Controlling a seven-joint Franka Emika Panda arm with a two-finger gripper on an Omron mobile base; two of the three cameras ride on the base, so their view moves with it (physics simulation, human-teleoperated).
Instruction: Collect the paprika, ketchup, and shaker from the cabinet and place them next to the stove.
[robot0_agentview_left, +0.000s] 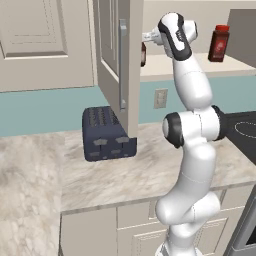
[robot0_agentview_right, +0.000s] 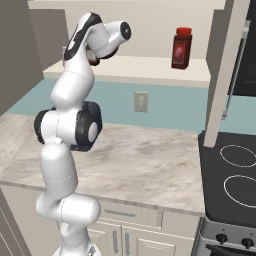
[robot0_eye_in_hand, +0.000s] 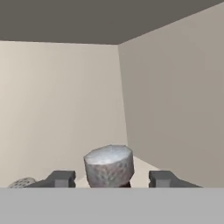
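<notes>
cabinet: beige wall cabinet with panelled door (robot0_agentview_left: 114, 60), door swung open, upper centre of left base view; long silver bar handle upright.
shelf jar: dark red jar with red cap (robot0_agentview_right: 181, 48), upright on cream shelf, upper right.
capped container: grey speckled round cap (robot0_eye_in_hand: 109, 165), lower centre of hand view.
stove: glossy black cooktop (robot0_agentview_right: 231, 175), lower right.

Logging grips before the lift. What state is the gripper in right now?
Gripper: jaws apart, one on either side of the grey-capped bottle on the cabinet shelf; no contact visible, so not holding yet.

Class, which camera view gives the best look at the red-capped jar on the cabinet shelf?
The right base view: the red-capped jar stands unobstructed, label facing the camera, on the cabinet shelf. The left base view shows it smaller, at an angle.
</notes>
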